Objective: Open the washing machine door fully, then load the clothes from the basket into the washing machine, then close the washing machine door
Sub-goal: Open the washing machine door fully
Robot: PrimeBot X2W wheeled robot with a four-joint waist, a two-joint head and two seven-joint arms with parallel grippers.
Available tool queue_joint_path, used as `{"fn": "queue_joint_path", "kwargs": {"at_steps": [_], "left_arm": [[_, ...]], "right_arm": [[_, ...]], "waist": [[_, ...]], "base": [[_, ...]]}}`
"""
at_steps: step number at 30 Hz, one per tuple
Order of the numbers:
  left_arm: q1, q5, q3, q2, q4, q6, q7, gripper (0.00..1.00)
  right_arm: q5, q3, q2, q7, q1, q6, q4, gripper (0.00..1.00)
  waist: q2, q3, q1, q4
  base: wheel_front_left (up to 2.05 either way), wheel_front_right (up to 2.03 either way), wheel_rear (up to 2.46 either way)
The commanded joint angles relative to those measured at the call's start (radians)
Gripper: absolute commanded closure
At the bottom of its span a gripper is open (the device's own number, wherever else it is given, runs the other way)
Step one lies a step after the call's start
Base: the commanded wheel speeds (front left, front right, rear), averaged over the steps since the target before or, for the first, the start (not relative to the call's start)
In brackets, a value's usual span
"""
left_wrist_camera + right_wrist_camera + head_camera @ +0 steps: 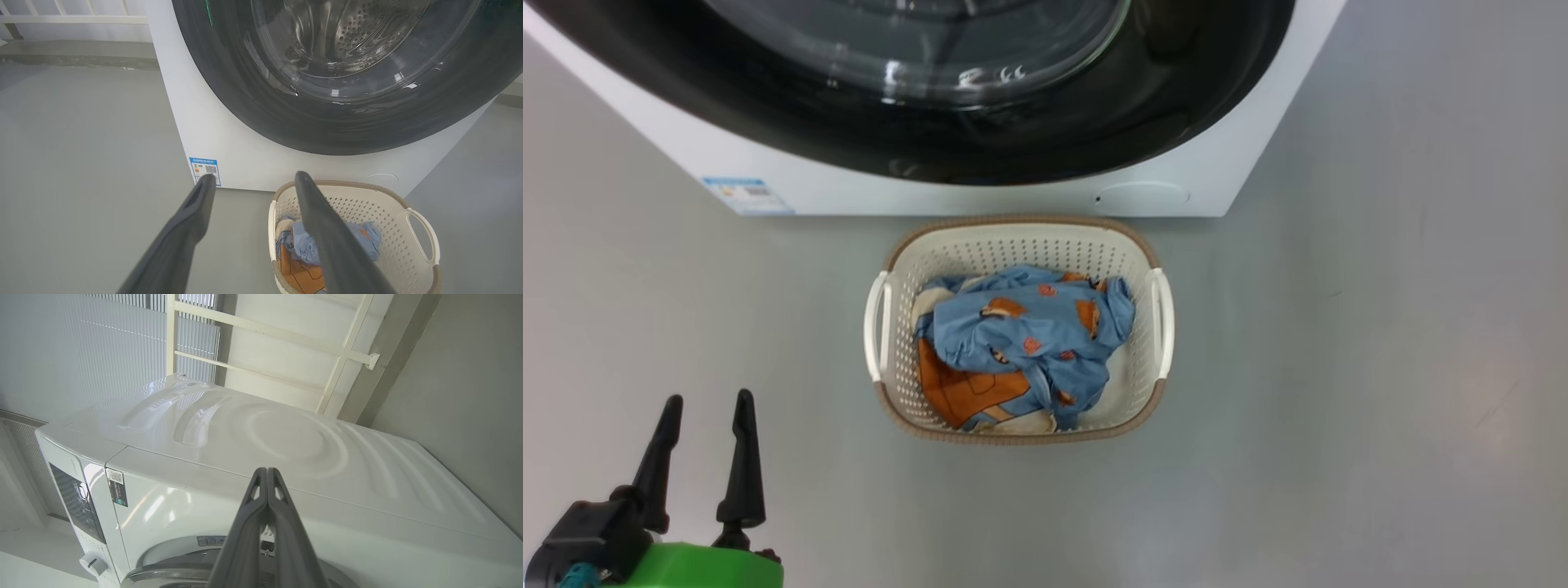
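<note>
The white washing machine (980,192) stands at the top of the head view with its glossy black washing machine door (980,131) shut flat against the front. On the floor just before it sits the cream basket (1021,245), holding the light blue, orange and cream clothes (1021,327). My left gripper (707,404) hovers open and empty at the lower left, well to the left of the basket. In the left wrist view its fingers (204,204) point toward the door (327,122) and the basket (380,212). My right gripper (266,470) is shut, empty, up near the machine's top front (286,441).
Grey floor (1380,367) stretches on both sides of the basket. A blue label (745,194) marks the machine's lower left corner. The control panel and a knob (90,563) show at the left in the right wrist view, and a white railing (261,330) stands behind the machine.
</note>
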Motion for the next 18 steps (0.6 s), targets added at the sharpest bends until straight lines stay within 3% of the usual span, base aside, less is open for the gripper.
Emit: {"fn": "queue_joint_path", "kwargs": {"at_steps": [1,6,18], "left_arm": [[-0.013,-0.006,0.03,0.026,-0.024,-0.002,-0.006,0.0],[-0.018,-0.014,0.016,0.033,-0.03,-0.002,-0.006,0.0],[-0.033,-0.018,-0.009,0.033,-0.041,-0.002,-0.006,0.0]], "right_arm": [[-0.02,0.016,-0.032,0.015,-0.031,0.002,-0.023,1.0],[-0.051,0.032,-0.046,0.042,-0.107,0.002,-0.01,1.0],[-0.101,0.18,-0.037,0.152,-0.288,0.002,0.012,1.0]], "waist": [[0.0,0.028,0.0,0.024],[0.0,0.047,0.0,0.049],[0.0,0.12,0.0,0.092]], "base": [[0.0,0.0,0.0],[0.0,0.0,0.0],[0.0,0.0,0.0]]}}
